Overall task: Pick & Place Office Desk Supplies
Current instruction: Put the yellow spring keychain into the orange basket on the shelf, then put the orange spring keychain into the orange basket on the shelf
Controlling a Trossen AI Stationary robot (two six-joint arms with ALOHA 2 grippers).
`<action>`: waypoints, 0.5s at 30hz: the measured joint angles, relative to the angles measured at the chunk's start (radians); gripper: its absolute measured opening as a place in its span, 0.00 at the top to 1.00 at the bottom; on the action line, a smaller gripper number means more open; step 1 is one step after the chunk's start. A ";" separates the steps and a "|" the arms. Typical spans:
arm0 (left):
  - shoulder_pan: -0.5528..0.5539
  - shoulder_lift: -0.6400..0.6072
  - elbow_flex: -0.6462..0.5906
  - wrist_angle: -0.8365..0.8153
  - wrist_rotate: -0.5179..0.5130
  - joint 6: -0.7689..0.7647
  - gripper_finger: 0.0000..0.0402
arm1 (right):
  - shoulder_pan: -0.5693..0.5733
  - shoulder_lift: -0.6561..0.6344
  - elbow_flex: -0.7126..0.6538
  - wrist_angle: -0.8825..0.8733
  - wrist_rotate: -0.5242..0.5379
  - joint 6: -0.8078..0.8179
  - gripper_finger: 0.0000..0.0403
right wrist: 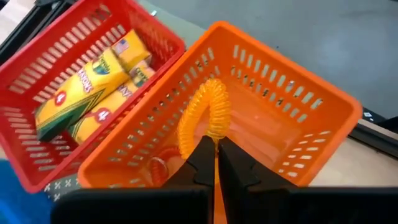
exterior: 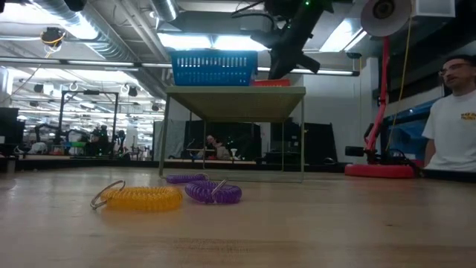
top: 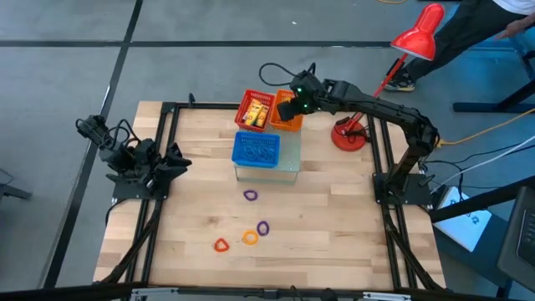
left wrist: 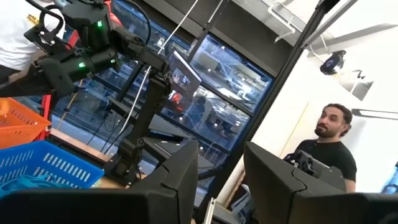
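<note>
Right claw (right wrist: 216,163) pinches an orange coil loop (right wrist: 205,119) above the orange basket (right wrist: 298,106); left claw (left wrist: 221,171) open

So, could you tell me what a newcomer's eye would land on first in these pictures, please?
Most striking is the right gripper, jaws shut on an orange coil loop above the orange basket at the table's far side. Beside it, the red basket holds yellow crayon boxes. On the near wood lie loose coil loops, while the left gripper waits at the table's left edge.
</note>
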 joint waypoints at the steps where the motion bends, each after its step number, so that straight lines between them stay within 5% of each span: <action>1: 0.000 0.000 0.000 0.000 0.000 -0.001 0.69 | 0.000 0.000 0.000 0.000 -0.003 -0.006 0.99; 6: 0.000 0.000 0.000 0.000 0.000 -0.008 0.69 | -0.001 0.000 0.000 0.003 -0.026 -0.019 0.92; 15: 0.000 0.000 0.000 0.000 -0.033 -0.008 0.69 | -0.001 0.000 0.000 0.007 -0.052 -0.009 0.58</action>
